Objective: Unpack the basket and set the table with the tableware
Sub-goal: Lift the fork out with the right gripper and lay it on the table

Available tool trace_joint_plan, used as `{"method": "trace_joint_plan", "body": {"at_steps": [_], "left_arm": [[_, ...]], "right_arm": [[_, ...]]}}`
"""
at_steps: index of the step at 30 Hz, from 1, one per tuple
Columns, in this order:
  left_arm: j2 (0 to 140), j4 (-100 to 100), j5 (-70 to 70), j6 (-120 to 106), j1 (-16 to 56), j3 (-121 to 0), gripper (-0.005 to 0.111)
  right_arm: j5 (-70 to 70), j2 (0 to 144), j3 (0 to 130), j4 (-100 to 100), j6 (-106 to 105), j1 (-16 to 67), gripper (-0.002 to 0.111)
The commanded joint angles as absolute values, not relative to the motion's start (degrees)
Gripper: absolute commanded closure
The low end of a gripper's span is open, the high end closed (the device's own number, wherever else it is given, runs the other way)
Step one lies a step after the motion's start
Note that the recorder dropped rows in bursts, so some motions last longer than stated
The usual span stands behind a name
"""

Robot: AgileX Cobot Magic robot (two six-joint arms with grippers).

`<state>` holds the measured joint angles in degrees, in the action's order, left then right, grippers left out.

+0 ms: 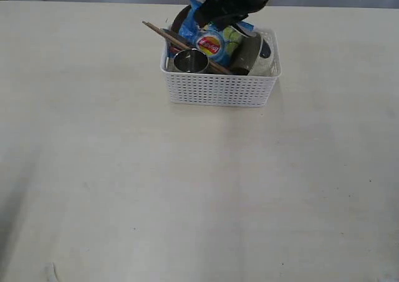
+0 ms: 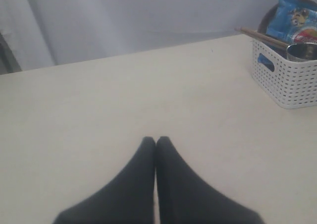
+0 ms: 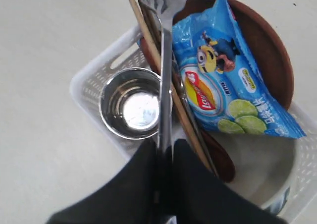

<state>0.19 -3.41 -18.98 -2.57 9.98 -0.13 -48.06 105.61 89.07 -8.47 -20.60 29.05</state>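
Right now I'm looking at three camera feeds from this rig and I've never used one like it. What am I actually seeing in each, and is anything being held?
This is a robot with two arms, each ending in a two-fingered gripper. The exterior view looks over the table at the white basket. The other two views come from cameras on the arms' wrists.

In the left wrist view, the left gripper is shut and empty above bare table, with the basket off to the side.

In the right wrist view, the right gripper reaches over the basket and is shut on the steel fork. In the basket: a steel cup, chopsticks, a blue crisp packet, a reddish-brown plate and a cream bowl.
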Motion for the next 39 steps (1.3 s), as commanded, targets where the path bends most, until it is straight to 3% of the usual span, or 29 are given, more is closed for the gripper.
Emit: {"method": "trace_joint_plan", "body": {"at_steps": [1, 6, 13, 26, 39], "left_arm": [[0.0, -2.9, -18.5, -2.5, 9.8, 0.0, 0.107], [0.0, -2.9, -18.5, -2.5, 9.8, 0.0, 0.107], [0.0, -2.9, -18.5, -2.5, 9.8, 0.0, 0.107], [0.0, -2.9, -18.5, -2.5, 9.8, 0.0, 0.107], [0.0, -2.9, -18.5, -2.5, 9.8, 0.0, 0.107]], "right_arm": [[-50.2, 101.7, 89.2, -11.4, -20.6, 30.4, 0.109], [-55.6, 98.3, 89.2, -11.7, -17.9, 34.5, 0.109], [-59.2, 95.6, 85.3, -11.7, 3.0, 41.1, 0.109], [-34.7, 96.4, 65.7, -10.4, 24.1, 57.1, 0.109], [-24.7, 106.9, 63.9, -5.7, 44.0, 58.1, 0.109]]}}
